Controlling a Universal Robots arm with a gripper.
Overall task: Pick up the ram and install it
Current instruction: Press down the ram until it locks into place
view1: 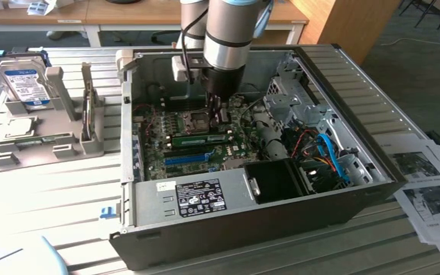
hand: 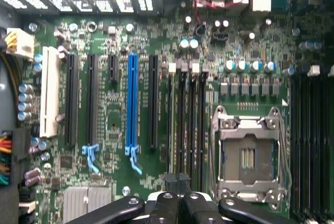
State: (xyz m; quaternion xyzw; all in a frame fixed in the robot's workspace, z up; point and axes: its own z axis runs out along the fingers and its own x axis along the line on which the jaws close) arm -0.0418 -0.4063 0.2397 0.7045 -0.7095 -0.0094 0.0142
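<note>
The gripper (view1: 222, 112) hangs inside the open computer case (view1: 357, 103) with its fingers pressed together and nothing between them, just above the motherboard (hand: 115, 114). The ram (view1: 202, 138) lies seated in a slot just below the fingertips, between the CPU socket (hand: 248, 153) and the blue slot (view1: 187, 158).

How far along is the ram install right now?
Done, apparently: the long green ram stick stands in a slot beside the square metal processor socket. In hand: nothing visible; the shut hand hovers over the black memory slots. Left: whether it's fully latched can't be told.
</note>
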